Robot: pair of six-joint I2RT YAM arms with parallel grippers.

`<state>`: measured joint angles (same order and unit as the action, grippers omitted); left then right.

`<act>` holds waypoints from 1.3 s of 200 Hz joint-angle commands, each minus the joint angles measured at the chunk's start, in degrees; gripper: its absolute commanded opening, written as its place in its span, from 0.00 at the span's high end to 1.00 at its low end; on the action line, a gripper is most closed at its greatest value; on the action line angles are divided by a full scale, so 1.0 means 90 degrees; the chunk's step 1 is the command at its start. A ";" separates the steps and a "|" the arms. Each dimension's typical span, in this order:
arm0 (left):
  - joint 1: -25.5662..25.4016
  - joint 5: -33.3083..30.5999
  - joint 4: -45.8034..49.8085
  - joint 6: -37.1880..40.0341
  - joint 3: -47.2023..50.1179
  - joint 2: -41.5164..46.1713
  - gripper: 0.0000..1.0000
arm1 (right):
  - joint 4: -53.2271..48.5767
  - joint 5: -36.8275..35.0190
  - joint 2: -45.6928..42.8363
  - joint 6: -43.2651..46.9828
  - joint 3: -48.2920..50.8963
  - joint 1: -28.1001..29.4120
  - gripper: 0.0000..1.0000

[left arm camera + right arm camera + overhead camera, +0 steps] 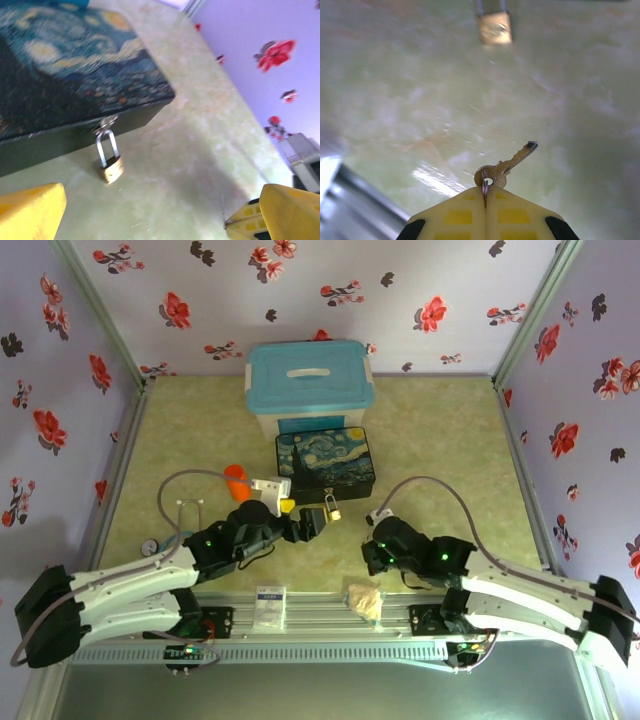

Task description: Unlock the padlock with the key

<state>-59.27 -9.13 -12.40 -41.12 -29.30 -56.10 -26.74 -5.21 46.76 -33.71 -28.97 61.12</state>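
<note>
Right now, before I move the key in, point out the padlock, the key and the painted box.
padlock [113, 169]: left wrist view, on its brass body.
key [512, 161]: right wrist view, on the middle of its blade.
painted box [325, 460]: top view, on its lid.

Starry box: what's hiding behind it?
A blue-and-white tub with its lid on stands just behind the starry box. The box covers the tub's lower front, and the lid hides whatever is inside.
</note>
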 commanded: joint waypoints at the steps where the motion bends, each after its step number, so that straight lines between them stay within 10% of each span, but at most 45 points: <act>1: 0.0244 0.1045 -0.0416 0.0297 0.0038 0.0123 0.02 | 0.0220 0.0548 -0.0222 0.0831 -0.0167 -0.0032 1.00; 122: 0.0092 0.2837 -0.0805 0.0198 -0.0548 -0.1389 0.20 | 0.0999 0.0835 0.0244 0.2175 -0.0676 0.0653 0.99; 260: 0.0091 0.2977 -0.0809 -0.0131 -0.0482 -0.1748 0.89 | 0.0913 -0.0093 0.0199 0.2428 -0.0696 0.0853 0.98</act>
<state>-58.13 16.75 -19.29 -43.22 -33.28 -72.05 -17.85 -3.60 49.15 -12.97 -33.52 68.31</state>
